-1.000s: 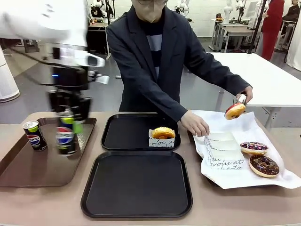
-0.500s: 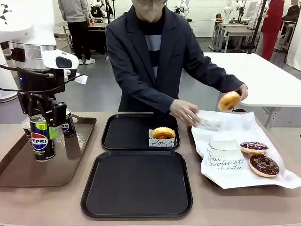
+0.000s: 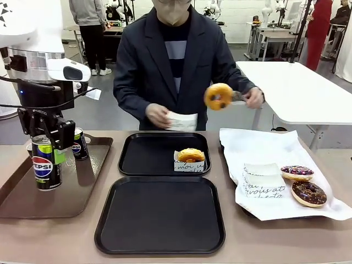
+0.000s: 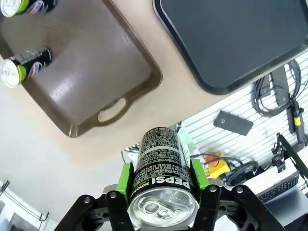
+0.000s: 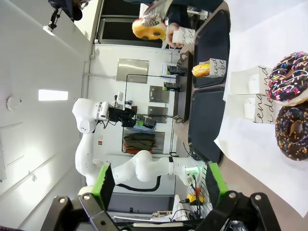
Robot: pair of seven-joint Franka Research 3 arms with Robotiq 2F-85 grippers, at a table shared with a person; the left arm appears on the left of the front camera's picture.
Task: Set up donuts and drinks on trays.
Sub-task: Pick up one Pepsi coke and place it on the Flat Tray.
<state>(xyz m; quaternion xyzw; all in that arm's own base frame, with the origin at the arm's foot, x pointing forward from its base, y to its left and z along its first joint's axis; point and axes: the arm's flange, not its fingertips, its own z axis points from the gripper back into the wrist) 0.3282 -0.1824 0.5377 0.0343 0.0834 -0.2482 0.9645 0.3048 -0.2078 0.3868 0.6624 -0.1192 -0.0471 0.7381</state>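
My left gripper (image 3: 47, 147) is shut on an upright black Pepsi can (image 3: 45, 166) over the left part of the brown tray (image 3: 82, 187). The left wrist view shows that can (image 4: 161, 168) clamped between the green pads. Two more cans (image 3: 80, 144) (image 3: 28, 147) stand at the back of the brown tray. A sleeved donut (image 3: 190, 158) sits on the far black tray (image 3: 148, 157); the near black tray (image 3: 160, 217) is bare. The person holds a donut (image 3: 218, 96) in tongs and a paper sleeve (image 3: 181, 121). My right gripper (image 5: 161, 192) is open, with nothing between its fingers.
On the white paper (image 3: 264, 146) at the right lie two chocolate donuts (image 3: 297, 172) (image 3: 308, 193) and spare sleeves (image 3: 263, 181). The brown tray has handle cut-outs (image 4: 111, 109) and a raised rim. The person's arms hang above the far tray.
My left gripper carried the can leftward over the brown tray. The person picked up a sleeve and raised the tonged donut from the paper to chest height.
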